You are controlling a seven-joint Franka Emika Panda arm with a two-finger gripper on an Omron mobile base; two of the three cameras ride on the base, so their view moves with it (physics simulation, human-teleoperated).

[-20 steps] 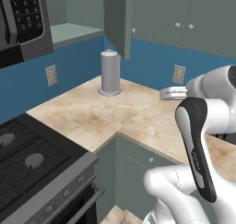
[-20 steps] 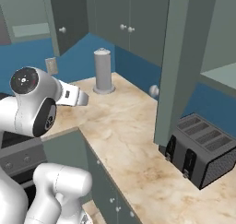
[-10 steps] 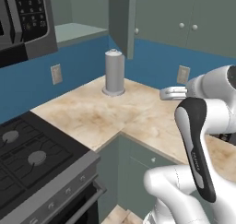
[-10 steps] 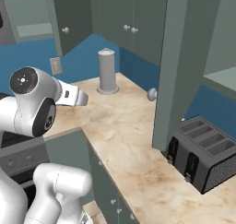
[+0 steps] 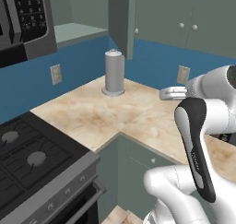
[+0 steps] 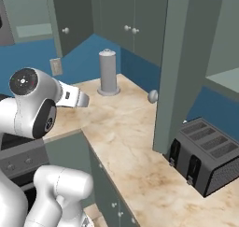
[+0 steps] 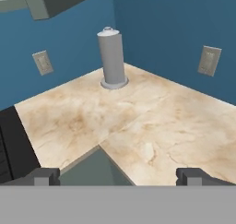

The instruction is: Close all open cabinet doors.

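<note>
Blue walls back a marbled beige counter (image 5: 138, 114) in the left base view; an open grey-green cabinet door (image 5: 120, 20) juts above a grey canister (image 5: 114, 72). Right base view: another flat door (image 6: 179, 67) stands beside a black toaster (image 6: 205, 157). Hand view: gripper (image 7: 117, 176) spread wide, below the doors.

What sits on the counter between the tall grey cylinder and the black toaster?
In the right base view, between the grey cylinder and the black toaster hangs an open grey-green cabinet door, its round knob over bare marbled counter.

My arm: glossy white rounded shells, dark grey joint bands, black round cap with red dot.
</note>
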